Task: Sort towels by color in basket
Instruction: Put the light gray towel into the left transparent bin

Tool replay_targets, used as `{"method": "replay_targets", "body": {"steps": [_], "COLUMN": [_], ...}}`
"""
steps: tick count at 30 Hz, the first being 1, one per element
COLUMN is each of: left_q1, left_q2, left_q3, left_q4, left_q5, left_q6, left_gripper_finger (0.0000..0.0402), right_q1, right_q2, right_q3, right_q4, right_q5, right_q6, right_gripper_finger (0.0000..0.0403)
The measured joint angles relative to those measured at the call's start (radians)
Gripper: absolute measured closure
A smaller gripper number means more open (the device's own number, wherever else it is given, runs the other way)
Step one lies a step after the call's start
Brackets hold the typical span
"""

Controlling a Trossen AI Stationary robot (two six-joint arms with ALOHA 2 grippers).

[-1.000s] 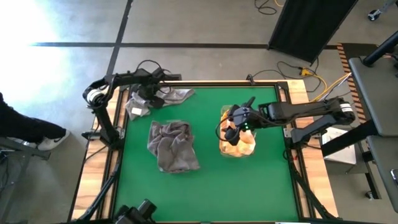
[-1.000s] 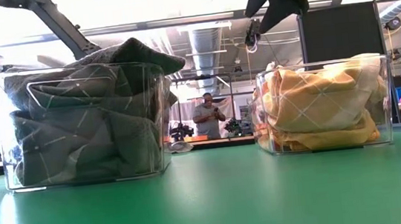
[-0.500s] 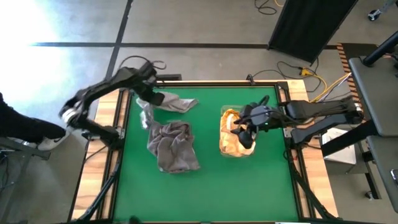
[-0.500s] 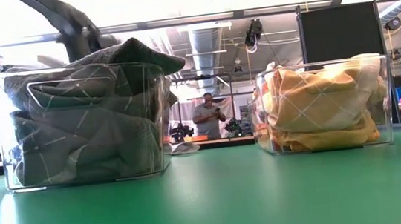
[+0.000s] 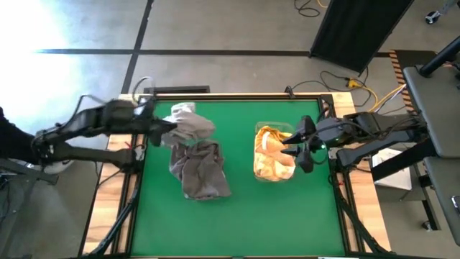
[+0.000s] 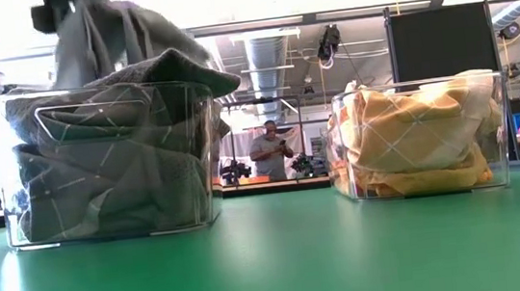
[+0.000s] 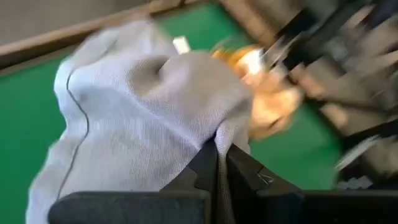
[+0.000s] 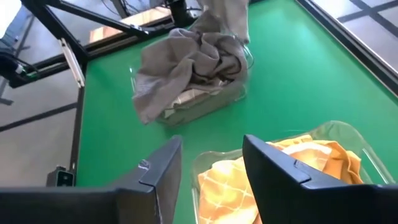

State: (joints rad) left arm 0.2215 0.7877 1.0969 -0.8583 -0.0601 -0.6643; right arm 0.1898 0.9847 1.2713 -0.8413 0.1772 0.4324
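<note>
From above, two clear plastic baskets sit on the green table [image 5: 244,216]: one [image 5: 199,170] heaped with crumpled grey towels, one [image 5: 274,155] holding folded mustard-yellow towels. The left gripper [image 5: 164,127] carries one pale grey towel [image 5: 188,124] above the grey heap.

Left wrist: fingers [image 7: 205,163] pinched on that soft, bunched cloth.

Right wrist: right gripper [image 8: 210,167] spread apart, empty, over the yellow basket.

Two dark jointed arms, black angular jaws, thin cables.
</note>
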Motion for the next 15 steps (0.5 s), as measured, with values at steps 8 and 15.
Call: {"method": "replay_targets", "body": {"steps": [8,15], "left_q1": [-0.475,-0.583], "left_q2": [-0.058,0.054], "left_q3": [-0.011,-0.026], "left_q4": [0.374,0.684], "left_q5": [-0.351,-0.427], "left_q6": [0.044,0.238], "left_gripper_finger": [0.0401,0.0401], "right_q1": [0.0,0.0], "right_q2": [-0.019,0.003], "right_q3": [0.0,0.0], "right_q4": [0.004,0.022], "right_q5": [0.003,0.063], "right_q6": [0.024,0.04], "right_gripper_finger": [0.0262,0.0281]}}
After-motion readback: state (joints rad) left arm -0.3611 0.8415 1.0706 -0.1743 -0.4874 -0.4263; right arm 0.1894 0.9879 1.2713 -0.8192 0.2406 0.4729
